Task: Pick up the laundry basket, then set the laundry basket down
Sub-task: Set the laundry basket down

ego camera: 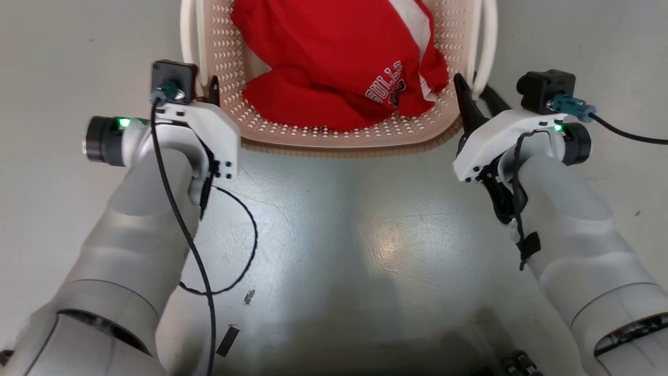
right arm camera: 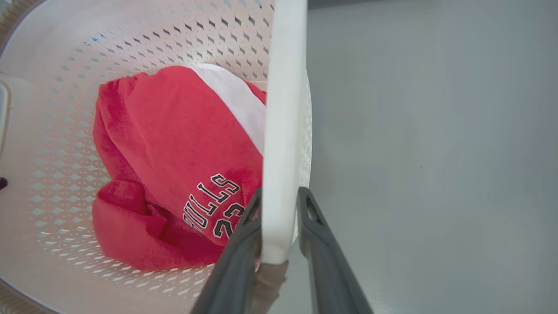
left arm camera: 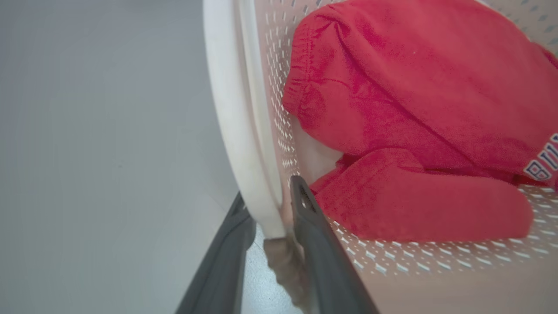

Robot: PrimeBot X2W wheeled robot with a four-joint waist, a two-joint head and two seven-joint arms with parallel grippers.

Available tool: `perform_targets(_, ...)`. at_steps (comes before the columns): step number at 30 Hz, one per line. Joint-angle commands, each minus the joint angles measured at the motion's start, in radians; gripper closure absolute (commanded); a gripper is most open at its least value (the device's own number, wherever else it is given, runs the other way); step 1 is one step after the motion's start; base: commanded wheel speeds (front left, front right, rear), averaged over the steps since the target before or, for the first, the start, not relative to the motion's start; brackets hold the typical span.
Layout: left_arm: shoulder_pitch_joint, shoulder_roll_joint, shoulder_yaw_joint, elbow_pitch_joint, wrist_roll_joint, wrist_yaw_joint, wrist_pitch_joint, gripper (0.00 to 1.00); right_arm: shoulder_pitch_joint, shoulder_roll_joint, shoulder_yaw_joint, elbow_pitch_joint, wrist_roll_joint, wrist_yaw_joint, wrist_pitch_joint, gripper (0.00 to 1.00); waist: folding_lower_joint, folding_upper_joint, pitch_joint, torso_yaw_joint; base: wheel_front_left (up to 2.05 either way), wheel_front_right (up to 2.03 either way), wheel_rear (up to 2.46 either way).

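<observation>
The laundry basket (ego camera: 339,149), cream and perforated with a brown woven rim, sits on the grey floor at the top centre of the head view. A red garment (ego camera: 323,57) with white lettering lies in it. My left gripper (ego camera: 206,91) straddles the basket's left white loop handle (left arm camera: 231,109). In the left wrist view a narrow gap shows between that handle and my inner finger (left arm camera: 314,235). My right gripper (ego camera: 475,91) straddles the right loop handle (right arm camera: 283,87), its two dark fingers standing loosely on either side of it.
Smooth grey floor (ego camera: 365,235) spreads around the basket and between my two forearms. A loose black cable (ego camera: 245,250) loops over the floor by my left arm. Small dark marks lie on the floor near the bottom edge.
</observation>
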Motion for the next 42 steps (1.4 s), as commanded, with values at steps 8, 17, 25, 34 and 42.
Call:
perform_targets(8,0.002,0.039,0.033,-0.004,-0.016,0.029,-0.010,0.00,0.049,0.002,-0.066,-0.024,-0.077,0.007,-0.023,0.00,0.0000,0.0000,0.005,0.007,0.00,0.00,0.00)
perform_targets(17,0.023,0.039,0.060,-0.060,-0.018,0.041,-0.010,0.00,0.075,0.002,-0.105,-0.061,-0.118,0.007,-0.023,0.00,0.0000,0.0000,-0.022,0.011,0.00,0.00,0.00)
perform_targets(25,0.079,0.045,0.102,-0.144,-0.002,0.047,-0.010,0.00,0.108,0.002,-0.147,-0.113,-0.162,0.007,-0.023,0.00,0.0000,0.0000,-0.105,0.016,0.00,0.00,0.00)
perform_targets(34,0.195,0.061,0.226,-0.319,0.050,0.048,-0.010,0.00,0.173,0.002,-0.199,-0.201,-0.209,0.007,-0.023,0.00,0.0000,0.0000,-0.255,0.020,0.00,0.00,0.00)
perform_targets(42,0.327,0.053,0.372,-0.465,0.141,0.037,-0.010,0.00,0.246,0.002,-0.246,-0.287,-0.262,0.007,-0.023,0.00,0.0000,0.0000,-0.390,0.017,0.00,0.00,0.00)
